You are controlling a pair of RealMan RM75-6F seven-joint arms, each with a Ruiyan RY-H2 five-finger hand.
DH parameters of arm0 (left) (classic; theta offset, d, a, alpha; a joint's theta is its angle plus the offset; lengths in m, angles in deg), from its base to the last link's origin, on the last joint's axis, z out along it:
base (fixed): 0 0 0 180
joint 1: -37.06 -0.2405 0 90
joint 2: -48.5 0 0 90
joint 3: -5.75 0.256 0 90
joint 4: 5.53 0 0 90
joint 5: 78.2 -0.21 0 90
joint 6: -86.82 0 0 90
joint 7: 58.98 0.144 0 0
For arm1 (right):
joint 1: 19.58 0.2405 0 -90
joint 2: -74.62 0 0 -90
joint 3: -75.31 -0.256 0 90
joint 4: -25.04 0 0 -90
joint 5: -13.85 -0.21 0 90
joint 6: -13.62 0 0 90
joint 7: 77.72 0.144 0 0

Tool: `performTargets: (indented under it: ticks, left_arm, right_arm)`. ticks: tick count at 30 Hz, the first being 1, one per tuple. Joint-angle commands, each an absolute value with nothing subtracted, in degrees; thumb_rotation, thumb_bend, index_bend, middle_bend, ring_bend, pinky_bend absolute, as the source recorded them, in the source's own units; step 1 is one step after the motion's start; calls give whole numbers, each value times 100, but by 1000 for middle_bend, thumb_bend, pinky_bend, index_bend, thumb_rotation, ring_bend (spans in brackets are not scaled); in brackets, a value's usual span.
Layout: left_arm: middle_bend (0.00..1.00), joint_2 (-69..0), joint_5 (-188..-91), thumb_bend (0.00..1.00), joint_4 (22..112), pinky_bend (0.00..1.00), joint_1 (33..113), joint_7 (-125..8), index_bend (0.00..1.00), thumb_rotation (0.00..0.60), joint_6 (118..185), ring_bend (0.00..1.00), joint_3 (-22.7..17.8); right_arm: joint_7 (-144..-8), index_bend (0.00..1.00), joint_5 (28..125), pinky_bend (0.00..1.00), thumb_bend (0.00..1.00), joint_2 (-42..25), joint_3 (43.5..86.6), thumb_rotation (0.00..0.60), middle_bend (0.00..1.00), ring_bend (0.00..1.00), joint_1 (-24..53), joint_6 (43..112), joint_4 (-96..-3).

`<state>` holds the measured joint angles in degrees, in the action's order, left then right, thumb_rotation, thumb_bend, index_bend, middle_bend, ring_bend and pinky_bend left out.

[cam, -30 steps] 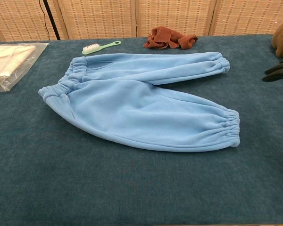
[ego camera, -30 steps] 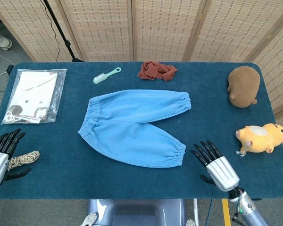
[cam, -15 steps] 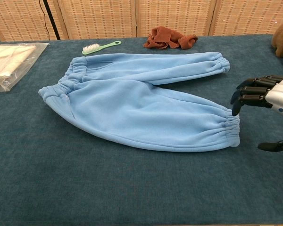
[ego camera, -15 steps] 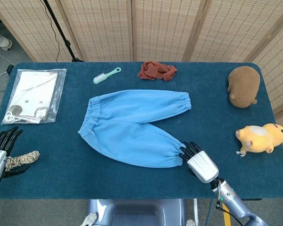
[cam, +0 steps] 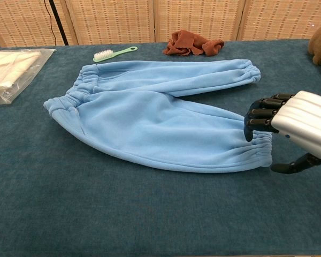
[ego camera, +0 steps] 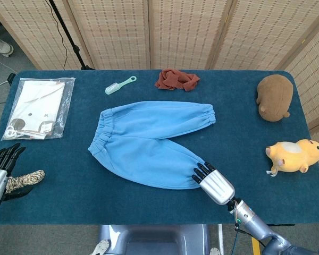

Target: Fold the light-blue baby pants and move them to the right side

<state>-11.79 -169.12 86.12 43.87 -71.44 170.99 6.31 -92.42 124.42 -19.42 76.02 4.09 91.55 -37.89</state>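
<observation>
Wicker screens back your blue table (ego camera: 53,154), where the light-blue baby pants (ego camera: 149,141) lie unfolded at centre. Your right robot hand (cam: 289,126) hovers over the near cuff, fingers apart, holding nothing. Next, pinch that cuff. Left robot hand (ego camera: 0,170) idles, spread.

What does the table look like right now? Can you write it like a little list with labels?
pants: light-blue baby pants lie flat and unfolded mid-table, waistband to the left
right hand: right hand is over the near leg's cuff, fingers curled down above it; a grip cannot be told
left hand: left hand rests at the table's left edge beside a rope bundle
far edge: green brush, rust-red cloth
left side: bagged clothing
right side: brown plush, yellow plush
</observation>
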Motion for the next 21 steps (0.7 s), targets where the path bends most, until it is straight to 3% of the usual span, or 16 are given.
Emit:
performTargets:
  ticks: [1,21]
  left_arm:
    - [0,-1179,-16910,0,8601,0,4387,-7152,0,600,17095,0,633]
    - [0,-1164,-16879,0,8578,0,4397,-7223,0,600,17060,0,626]
  right_arm:
    - [-9322,411,12385,318,0,-2033,7622,600,358,256,458,9112,-3727]
    - [-9296,433,12059,340,0,-2402,7696,600,364,270,665,8967,-3308]
